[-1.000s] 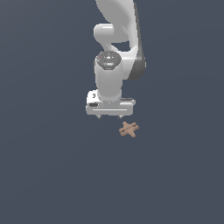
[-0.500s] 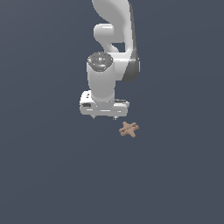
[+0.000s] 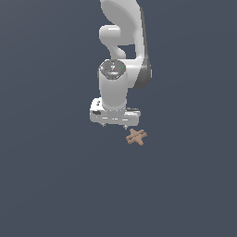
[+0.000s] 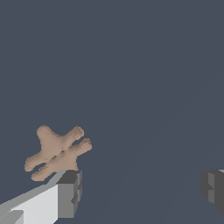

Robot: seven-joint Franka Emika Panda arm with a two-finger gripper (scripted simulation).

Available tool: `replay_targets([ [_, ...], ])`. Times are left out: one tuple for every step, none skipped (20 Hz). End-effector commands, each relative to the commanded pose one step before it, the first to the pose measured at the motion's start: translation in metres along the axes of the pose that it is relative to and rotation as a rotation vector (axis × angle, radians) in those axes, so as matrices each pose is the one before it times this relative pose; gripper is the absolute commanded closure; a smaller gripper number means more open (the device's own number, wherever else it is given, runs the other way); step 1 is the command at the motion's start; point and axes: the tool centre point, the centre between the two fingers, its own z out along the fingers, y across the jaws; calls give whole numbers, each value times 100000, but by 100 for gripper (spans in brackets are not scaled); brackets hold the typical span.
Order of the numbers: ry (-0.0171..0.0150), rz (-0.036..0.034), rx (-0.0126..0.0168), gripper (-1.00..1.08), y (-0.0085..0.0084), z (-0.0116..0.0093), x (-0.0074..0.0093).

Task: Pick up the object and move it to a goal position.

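- Gripper [image 3: 114, 124] points down at the dark grey floor [image 3: 46, 185], hanging off the white arm [image 3: 121, 69] that drops in from the top of the exterior view.
- Jaws are spread wide: in the wrist view the two dark grey fingertips [image 4: 70, 192] sit far apart with only bare floor in the gap. Nothing is held.
- In the exterior view only short dark nubs of the fingers show under the white gripper body, so the opening is read from the wrist camera.
- The object [image 3: 136, 136] is the tan-brown X of crossed rounded bars, lying flat on the floor.
- In the exterior view it sits just beside the gripper, off toward the exterior view's right and slightly lower in frame, not under the gripper body.
- In the wrist view the object [image 4: 57, 152] lies outside the finger gap, just past one fingertip on its outer side. One bar end appears to meet or slip behind that fingertip's edge; cannot tell if it's real contact or just overlap in the render.
- Cannot tell gripper height above the floor from either view.
- Object narrower than the gripper body in the exterior view.
- No goal marker visible in either view.
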Motion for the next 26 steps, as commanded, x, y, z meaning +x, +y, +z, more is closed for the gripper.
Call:
replay_targets([
  [235, 2441, 87, -92, -851, 606, -97],
  [125, 1199, 42, -92, -385, 282, -58],
  [133, 1284, 48, -92, -413, 302, -72],
  [141, 1374, 54, -92, -438, 322, -89],
  [149, 1464, 59, -92, -463, 342, -107],
  [156, 1555, 65, -92, -486, 362, -128],
  [163, 1645, 72, -92, -509, 382, -151],
  [170, 1731, 79, -92, -527, 400, -175],
  [169, 1750, 83, -92, -525, 404, -195],
  [167, 1753, 86, -92, -516, 402, -213],
  [165, 1753, 89, -92, -508, 401, -230],
  [162, 1756, 92, -92, -498, 400, -247],
  [159, 1743, 94, -92, -484, 395, -262],
  [149, 1664, 92, -92, -452, 375, -264],
  [139, 1575, 89, -92, -418, 354, -263],
  [130, 1484, 86, -92, -387, 332, -260],
  [121, 1397, 83, -92, -354, 311, -254],
  [111, 1307, 79, -92, -325, 290, -246],
  [103, 1219, 75, -92, -295, 269, -236],
  [94, 1129, 70, -92, -268, 248, -225],
  [86, 1037, 65, -92, -242, 228, -212],
  [78, 949, 60, -92, -216, 207, -198],
  [70, 858, 55, -92, -193, 187, -182],
  [62, 768, 50, -92, -169, 167, -166],
  [54, 680, 44, -92, -146, 147, -148],
  [47, 587, 39, -92, -126, 127, -130],
])
